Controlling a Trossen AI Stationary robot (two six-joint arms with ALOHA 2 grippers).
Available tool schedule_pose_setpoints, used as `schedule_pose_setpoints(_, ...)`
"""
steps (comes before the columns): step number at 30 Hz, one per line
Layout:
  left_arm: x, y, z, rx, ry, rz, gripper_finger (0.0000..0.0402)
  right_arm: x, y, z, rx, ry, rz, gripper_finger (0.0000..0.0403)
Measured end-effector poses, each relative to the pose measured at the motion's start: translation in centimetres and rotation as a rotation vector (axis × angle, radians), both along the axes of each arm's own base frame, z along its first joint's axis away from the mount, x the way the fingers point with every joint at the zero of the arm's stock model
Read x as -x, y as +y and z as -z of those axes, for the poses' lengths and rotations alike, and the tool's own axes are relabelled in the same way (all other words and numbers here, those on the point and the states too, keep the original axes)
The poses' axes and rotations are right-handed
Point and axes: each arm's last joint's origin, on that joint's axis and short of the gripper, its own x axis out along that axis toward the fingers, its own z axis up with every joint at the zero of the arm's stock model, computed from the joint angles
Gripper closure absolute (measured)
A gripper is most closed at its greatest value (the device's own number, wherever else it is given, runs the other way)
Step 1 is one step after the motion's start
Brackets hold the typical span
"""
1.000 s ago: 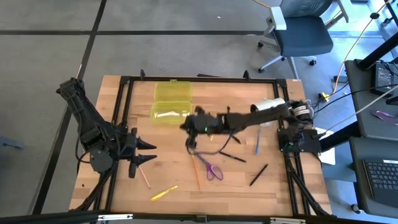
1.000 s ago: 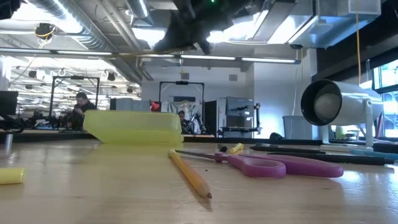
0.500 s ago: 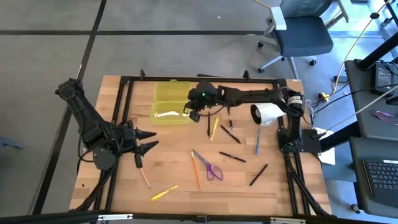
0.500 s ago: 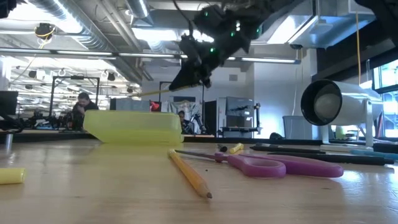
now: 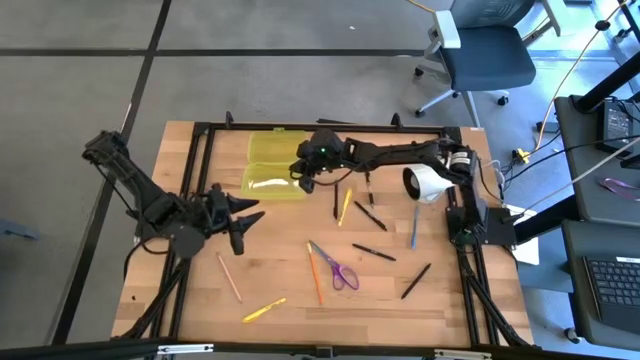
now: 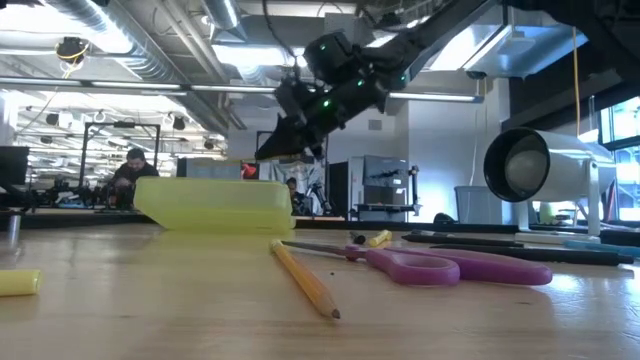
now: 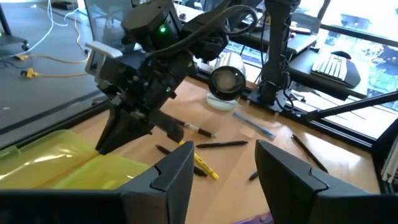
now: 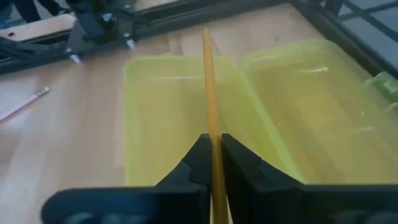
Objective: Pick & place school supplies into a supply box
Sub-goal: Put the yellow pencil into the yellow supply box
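Observation:
The supply box (image 5: 274, 166) lies open at the far left of the table, its two yellow-green halves side by side (image 8: 168, 124). My right gripper (image 5: 303, 178) hangs over the right end of the near half, shut on an orange pencil (image 8: 209, 81) that reaches out over that half. My left gripper (image 5: 250, 215) hovers open at the table's left with nothing between its fingers (image 7: 221, 174). Purple scissors (image 5: 340, 270), an orange pencil (image 5: 315, 278), a tan pencil (image 5: 229, 278), a yellow pen (image 5: 264, 310) and black pens (image 5: 372, 252) lie flat on the wood. My right gripper (image 8: 213, 149) pinches the orange pencil between its two fingers (image 8: 196, 158), on the stretch of the shaft right at the fingertips (image 8: 212, 132). The fingers come from the table's right, slanting down, and lie along the pencil. The pencil sticks out ahead of them, clear of the box.
A white cylinder (image 5: 428, 183) lies at the far right, with a blue pen (image 5: 413, 228) near it. More pens (image 5: 345, 207) lie just right of the box. A black frame (image 5: 200, 140) edges the table. A person sits in the room beyond (image 6: 127, 170).
My right gripper has carried the pencil from above the table's middle toward the far edge, sinking until it hangs over the box's near half. My left gripper has swung toward the far edge and a little right, still open.

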Motion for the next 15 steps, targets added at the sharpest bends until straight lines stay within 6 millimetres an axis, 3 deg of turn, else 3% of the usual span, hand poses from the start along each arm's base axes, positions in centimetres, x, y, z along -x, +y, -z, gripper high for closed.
schedule_pose_setpoints(8,-0.5,0.6,0.1,0.031,0.025,0.015,0.0242,-2.9,-0.9,1.7,-0.074,0.02,0.041,0.0377)
schedule_pose_setpoints(15,-0.6,0.6,0.1,0.045,0.036,0.038,0.0238,-3.9,-0.3,2.3,-0.082,0.065,0.08,0.0377)
